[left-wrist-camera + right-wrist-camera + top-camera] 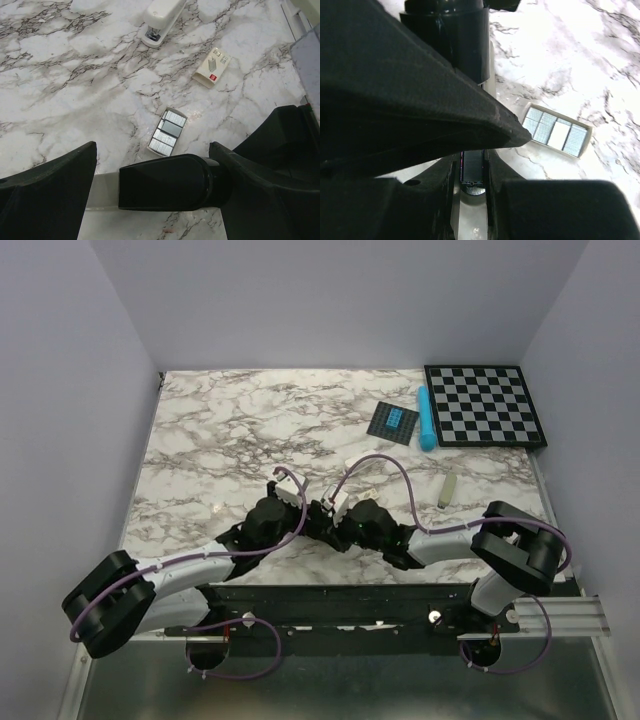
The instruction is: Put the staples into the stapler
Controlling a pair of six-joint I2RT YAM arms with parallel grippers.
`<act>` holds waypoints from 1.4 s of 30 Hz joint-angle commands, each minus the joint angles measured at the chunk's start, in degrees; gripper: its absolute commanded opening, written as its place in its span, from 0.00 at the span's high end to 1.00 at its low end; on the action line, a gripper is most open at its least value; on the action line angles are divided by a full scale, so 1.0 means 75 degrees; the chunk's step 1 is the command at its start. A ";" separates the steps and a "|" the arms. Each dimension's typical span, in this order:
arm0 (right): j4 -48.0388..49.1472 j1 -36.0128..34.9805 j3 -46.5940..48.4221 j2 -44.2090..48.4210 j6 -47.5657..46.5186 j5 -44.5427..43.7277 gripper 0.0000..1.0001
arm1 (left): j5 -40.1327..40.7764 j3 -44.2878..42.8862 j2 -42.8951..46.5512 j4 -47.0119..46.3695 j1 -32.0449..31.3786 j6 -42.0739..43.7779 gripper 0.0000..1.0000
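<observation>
Straddling the stapler (170, 187) with jaws wide open, the left gripper (155, 150) seems there to steady it, with the staples (167, 132) in their tray just beside it on the marble table (75, 75). Meanwhile the right gripper (512, 160) has its jaws drawn in around the channel (472, 167) (looks like a strip sits inside). Its own fingers hide much, but it does seem to be actually gripping.

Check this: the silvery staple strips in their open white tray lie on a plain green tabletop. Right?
No. The silvery staple strips in their open white tray lie on a white, grey-veined marble tabletop, as the left wrist view shows.
</observation>
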State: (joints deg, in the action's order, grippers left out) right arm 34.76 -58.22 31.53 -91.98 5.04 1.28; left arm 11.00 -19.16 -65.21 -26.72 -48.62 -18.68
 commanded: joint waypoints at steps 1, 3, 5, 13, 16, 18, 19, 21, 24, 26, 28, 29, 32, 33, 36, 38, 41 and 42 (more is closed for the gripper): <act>0.0170 0.0168 0.0039 -0.0193 -0.0238 0.0602 0.75 | -0.2287 0.0351 0.0571 -0.0023 -0.0408 0.1528 0.01; 0.0134 0.0215 -0.0020 -0.0064 -0.0331 0.0801 0.74 | -0.2463 0.0608 0.0853 -0.0128 -0.0408 0.1634 0.01; 0.0134 0.0285 -0.0078 0.0006 -0.0484 0.0942 0.75 | -0.2510 0.0784 0.1240 -0.0327 -0.0408 0.1833 0.01; 0.0134 0.0496 -0.0114 0.0007 -0.0859 0.1376 0.74 | -0.2756 0.0973 0.1208 -0.0574 -0.0408 0.2138 0.01; 0.0088 0.0485 -0.0079 -0.0087 -0.0859 0.1400 0.72 | -0.2909 0.0867 0.1136 -0.0539 -0.0408 0.2127 0.01; -0.0017 0.0485 -0.0032 -0.0075 -0.0789 0.1423 0.71 | -0.2804 0.0902 0.1287 -0.0551 -0.0408 0.1918 0.01; -0.0134 0.0485 -0.0020 -0.0052 -0.0754 0.1435 0.70 | -0.2409 0.0902 0.1544 -0.0458 -0.0408 0.1846 0.01; -0.0287 0.0485 0.0027 -0.0017 -0.0695 0.1412 0.68 | -0.1869 0.0902 0.1896 -0.0282 -0.0396 0.1613 0.01; -0.0673 0.0485 0.0132 0.0053 -0.0451 0.1493 0.62 | -0.0756 0.0820 0.2739 0.0198 -0.0396 0.1155 0.01; -0.0908 0.0485 0.0156 0.0100 -0.0286 0.1470 0.57 | 0.0110 0.0738 0.3396 0.0655 -0.0396 0.0618 0.01; -0.1106 0.0485 0.0167 0.0205 -0.0122 0.1435 0.49 | 0.0686 0.0586 0.4038 0.1192 -0.0384 0.0230 0.01; -0.1177 0.0496 0.0156 0.0241 -0.0086 0.1412 0.47 | 0.1037 0.0516 0.4228 0.1416 -0.0373 -0.0108 0.01; -0.1552 0.0496 0.0120 0.0486 0.0113 0.1377 0.39 | 0.2092 0.0095 0.4873 0.2376 -0.0349 -0.0461 0.01; -0.1681 0.0497 0.0109 0.0569 0.0137 0.1330 0.36 | 0.2652 -0.0220 0.4979 0.2669 -0.0349 -0.0683 0.01; -0.2290 0.0496 0.0120 0.1002 0.0242 0.1178 0.30 | 0.3347 -0.0946 0.5097 0.3922 -0.0338 -0.1001 0.01; -0.2933 0.0485 0.0330 0.1306 0.0266 0.1073 0.26 | 0.3700 -0.1358 0.4899 0.4767 -0.0244 -0.1049 0.01; -0.3906 0.0485 0.0646 0.1483 0.0149 0.0873 0.24 | 0.3806 -0.2038 0.4454 0.5623 0.0071 -0.1061 0.01; -0.4245 0.0485 0.0984 0.1507 0.0067 0.0872 0.24 | 0.3806 -0.2283 0.4348 0.5788 0.0189 -0.1026 0.01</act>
State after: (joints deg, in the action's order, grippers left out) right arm 14.15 -54.68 33.47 -82.52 5.98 10.31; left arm 33.32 -30.89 -29.12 3.03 -50.11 -24.43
